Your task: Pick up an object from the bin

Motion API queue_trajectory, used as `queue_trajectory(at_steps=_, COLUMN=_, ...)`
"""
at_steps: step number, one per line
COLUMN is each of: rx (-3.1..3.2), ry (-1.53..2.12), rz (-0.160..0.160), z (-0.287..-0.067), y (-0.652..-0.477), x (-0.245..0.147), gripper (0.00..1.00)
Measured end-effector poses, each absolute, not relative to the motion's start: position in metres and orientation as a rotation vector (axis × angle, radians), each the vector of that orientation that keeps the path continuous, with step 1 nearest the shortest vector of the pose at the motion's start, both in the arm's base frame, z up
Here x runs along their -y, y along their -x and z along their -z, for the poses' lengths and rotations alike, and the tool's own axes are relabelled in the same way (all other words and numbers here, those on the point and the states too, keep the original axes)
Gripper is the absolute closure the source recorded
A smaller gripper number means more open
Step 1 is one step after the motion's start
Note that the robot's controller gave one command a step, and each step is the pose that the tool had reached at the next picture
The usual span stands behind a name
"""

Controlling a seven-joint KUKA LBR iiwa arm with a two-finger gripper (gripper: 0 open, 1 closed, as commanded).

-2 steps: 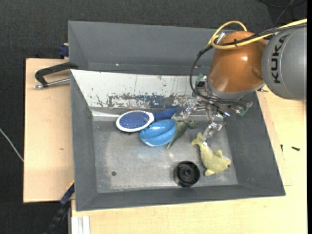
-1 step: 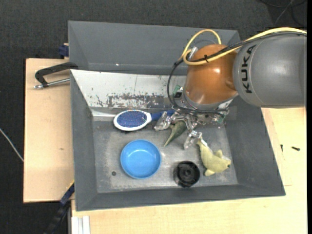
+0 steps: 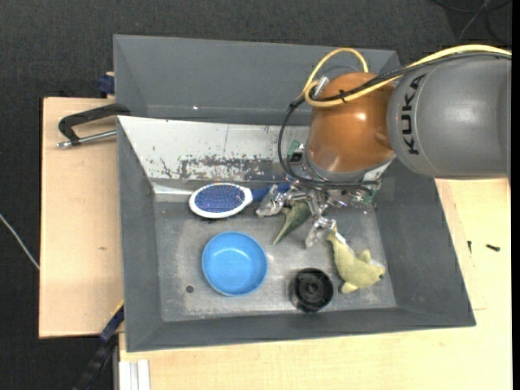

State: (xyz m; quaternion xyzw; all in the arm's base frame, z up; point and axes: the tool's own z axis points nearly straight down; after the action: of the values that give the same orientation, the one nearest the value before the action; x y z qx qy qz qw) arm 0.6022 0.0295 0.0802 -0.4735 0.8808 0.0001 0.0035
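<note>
My gripper [image 3: 293, 220] is low in the middle of the bin, under the orange cover, and stands open. Its metal fingertips [image 3: 270, 208] are spread, one at the upper left and one at the lower right. A green pointed toy [image 3: 289, 226] lies between them on the bin floor. A yellow soft toy animal [image 3: 354, 268] lies just to the right of the lower fingertip, close to touching it. A black round cap [image 3: 311, 289] sits in front of the gripper, near the front wall.
A blue bowl [image 3: 234, 264] stands at the front left of the floor. A white oval brush with a blue face [image 3: 219, 200] lies against the back wall, with a small blue piece [image 3: 262, 192] beside it. The arm and cover hang over the bin's right back part.
</note>
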Motion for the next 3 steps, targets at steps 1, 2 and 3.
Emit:
queue_trajectory(at_steps=1, rx=-2.763, ry=1.484, rz=-0.001, z=-0.08, y=-0.602, x=-0.029, gripper=1.0)
queue_trajectory(at_steps=2, rx=-2.76, ry=1.479, rz=0.004, z=-0.138, y=-0.604, x=-0.031, gripper=1.0)
queue_trajectory(at_steps=3, rx=-2.766, ry=1.477, rz=0.0, z=-0.147, y=-0.606, x=-0.032, gripper=1.0)
